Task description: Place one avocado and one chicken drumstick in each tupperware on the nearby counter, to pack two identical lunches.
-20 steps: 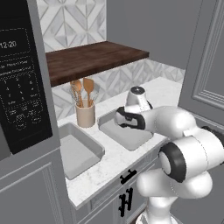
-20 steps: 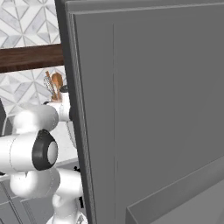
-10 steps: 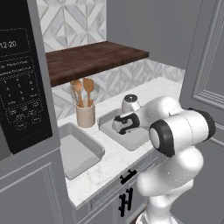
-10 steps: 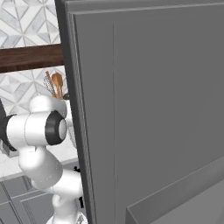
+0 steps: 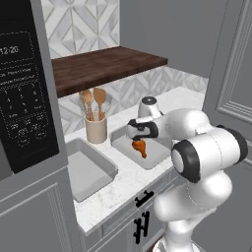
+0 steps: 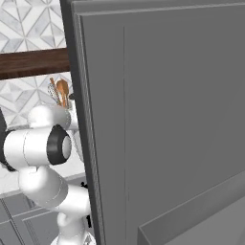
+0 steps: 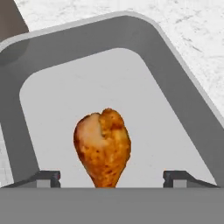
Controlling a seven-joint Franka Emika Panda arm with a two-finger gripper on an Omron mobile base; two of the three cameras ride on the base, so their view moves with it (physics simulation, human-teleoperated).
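Observation:
One chicken drumstick (image 7: 104,146), orange-brown, is below my spread fingers (image 7: 48,176), and neither finger touches it. My gripper (image 7: 111,177) is open just above the right tupperware (image 7: 78,83). From the left base, the gripper (image 5: 140,136) sits over the drumstick (image 5: 140,148), which is inside the right tupperware (image 5: 157,158). I cannot tell whether the drumstick rests on the tray floor. The left tupperware (image 5: 86,172) lies on the white counter (image 5: 125,179) and holds nothing that shows. The avocado is out of view.
A beige crock (image 5: 96,129) with wooden utensils stands behind the trays, close to my hand. A dark wooden shelf (image 5: 106,66) hangs above and a black microwave (image 5: 22,93) stands at the left. A tall grey panel (image 6: 162,119) blocks most of the right base view.
My jaws have opened wide and let go of the drumstick, which now shows below the hand. The arm's elbow has swung forward and lower.

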